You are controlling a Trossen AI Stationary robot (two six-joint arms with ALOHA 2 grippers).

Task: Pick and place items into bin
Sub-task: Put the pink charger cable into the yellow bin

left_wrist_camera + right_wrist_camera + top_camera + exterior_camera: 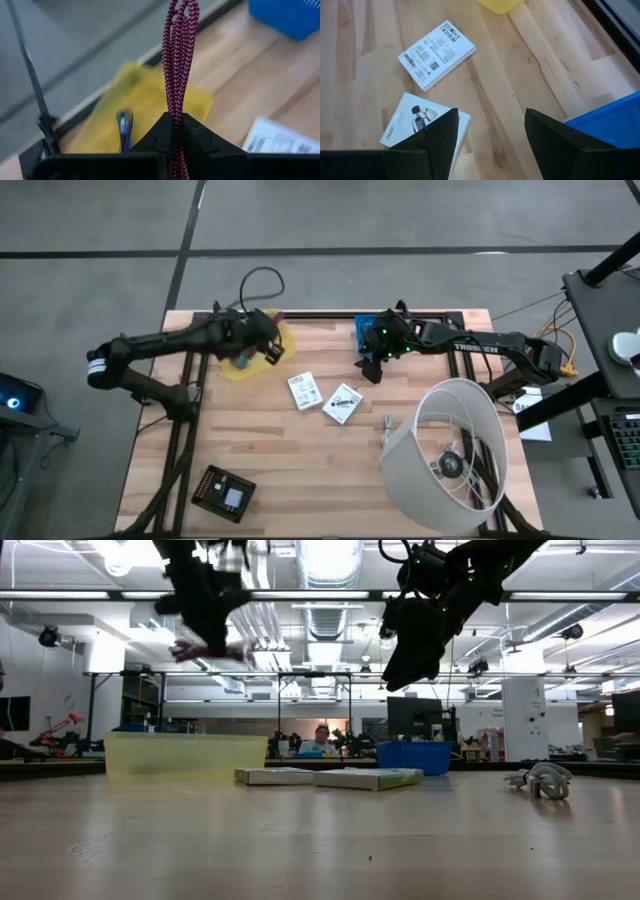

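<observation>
My left gripper [266,348] hangs over the yellow bin [248,362] at the table's far left, shut on a magenta braided cord [177,55]. In the bin lies a teal bundled cord [124,129]. My right gripper [374,367] stands open in the air next to the blue bin [364,330], with nothing between its fingers. Two white printed packets [303,390] [343,402] lie flat on the table's middle. A coiled grey cable [388,423] lies beside the lampshade. My left gripper [175,120] pinches the magenta cord between its two fingers, at a stretch [176,106] where several strands run side by side. The cord's looped end [181,10] sticks out past the fingertips. The cord is lifted clear, above the yellow bin [145,100].
A big white lampshade [455,450] lies on its side at the near right. A flat black square device [225,490] sits near the front left corner. In the low view the bins [185,755] [415,755] stand at the far edge, behind the packets [365,778].
</observation>
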